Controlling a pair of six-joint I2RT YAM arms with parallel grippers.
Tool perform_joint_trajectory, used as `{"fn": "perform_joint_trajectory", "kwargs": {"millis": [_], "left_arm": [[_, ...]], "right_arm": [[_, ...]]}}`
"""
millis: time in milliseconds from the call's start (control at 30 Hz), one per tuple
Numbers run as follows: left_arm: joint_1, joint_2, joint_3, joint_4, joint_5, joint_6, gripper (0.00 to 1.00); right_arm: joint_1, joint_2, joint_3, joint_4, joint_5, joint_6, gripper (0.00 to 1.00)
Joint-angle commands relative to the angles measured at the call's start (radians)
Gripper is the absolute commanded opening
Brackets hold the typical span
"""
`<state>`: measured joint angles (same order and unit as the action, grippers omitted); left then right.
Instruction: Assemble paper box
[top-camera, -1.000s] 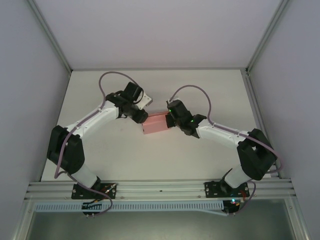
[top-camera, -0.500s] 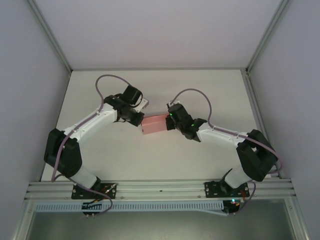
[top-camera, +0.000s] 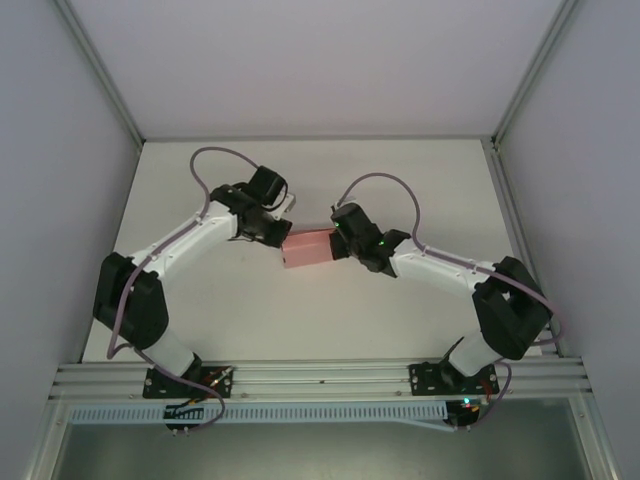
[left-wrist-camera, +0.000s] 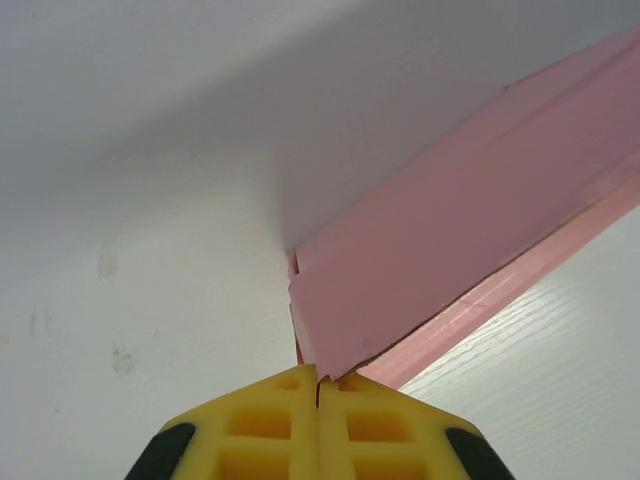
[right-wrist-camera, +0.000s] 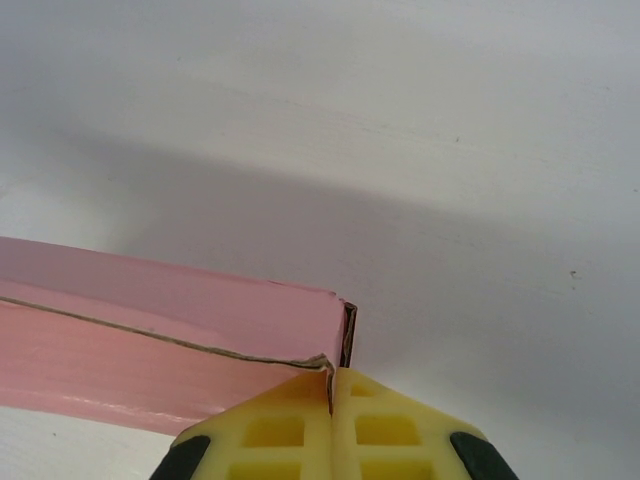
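The paper box (top-camera: 308, 248) sits mid worktop (top-camera: 400, 180), between the two arms, one hand at each short end. From above it reads as a small pink rectangular block, already folded up from flat card.

Left hand (top-camera: 281, 233): in the left wrist view the yellow pads (left-wrist-camera: 270, 420) are pressed together w/ no gap, and a thin corner of pink card (left-wrist-camera: 450, 230) is nipped between them. So it's closed on the box's left end. The layers at that corner look slightly fanned and not flush.

Right hand (top-camera: 341, 243): same story in the right wrist view. The pads (right-wrist-camera: 270, 430) meet and pinch the top corner of the box (right-wrist-camera: 150, 340), where a raw card edge runs along the long side. Just above the tips there's a dark slit at the end wall, so prob. that end isn't fully seated.

Can't tell whether the box rests on the worktop or is lifted a bit. There's shadow beside it in both wrist views, but its underside isn't visible.

Progress, my read: mostly done. Long walls are up, the body is closed into shape, and both ends are held. Left to do, approx.: press or tuck the end flaps so the corners sit flush, esp. the right end gap and the loose layers on the left, then let go. Thin card, so a hard squeeze could crease a corner.
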<state>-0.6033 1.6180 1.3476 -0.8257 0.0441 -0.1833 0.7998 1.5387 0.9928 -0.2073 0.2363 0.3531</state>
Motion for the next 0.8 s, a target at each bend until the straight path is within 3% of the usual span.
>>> {"fn": "perform_joint_trajectory", "kwargs": {"millis": [0, 367, 433, 600, 767], "left_arm": [[0.018, 0.037, 0.054, -0.008, 0.156, -0.137, 0.0], [0.154, 0.1, 0.12, -0.007, 0.542, -0.24, 0.0], [0.154, 0.121, 0.149, -0.057, 0.483, -0.226, 0.0], [0.165, 0.144, 0.145, -0.062, 0.555, -0.23, 0.0], [0.146, 0.142, 0.129, -0.101, 0.403, -0.12, 0.0]], "right_arm": [[0.033, 0.035, 0.045, -0.211, -0.034, 0.06, 0.0], [0.049, 0.037, 0.117, -0.277, -0.054, 0.098, 0.0], [0.049, 0.037, 0.117, -0.276, -0.06, 0.093, 0.0], [0.049, 0.06, 0.139, -0.307, -0.057, 0.093, 0.0], [0.049, 0.045, 0.104, -0.252, -0.041, 0.074, 0.0]]}}
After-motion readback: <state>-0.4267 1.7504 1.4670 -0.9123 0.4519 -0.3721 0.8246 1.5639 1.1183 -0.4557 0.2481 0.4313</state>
